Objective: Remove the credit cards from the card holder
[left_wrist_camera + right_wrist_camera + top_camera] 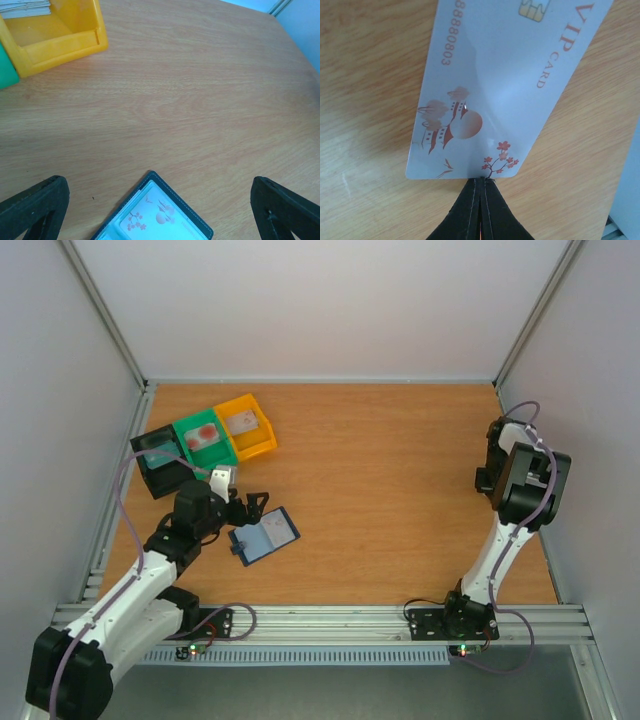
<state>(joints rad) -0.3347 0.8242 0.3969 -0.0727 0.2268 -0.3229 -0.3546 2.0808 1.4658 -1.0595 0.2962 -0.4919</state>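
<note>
- Navy card holder (266, 536) lies open at lower left of the top view, slanting up-right, with a pale card (157, 220) inside.
- Left gripper (250, 512) hovers at its upper-left edge, jaws wide apart, the nearer arm.
- Right gripper (481, 200), far right, pinches a white VIP card (505, 85).

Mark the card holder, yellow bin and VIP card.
card holder (265, 535): top view, open inner face.
yellow bin (65, 45): left wrist view, front wall.
VIP card (500, 85): right wrist view, card's middle.
</note>
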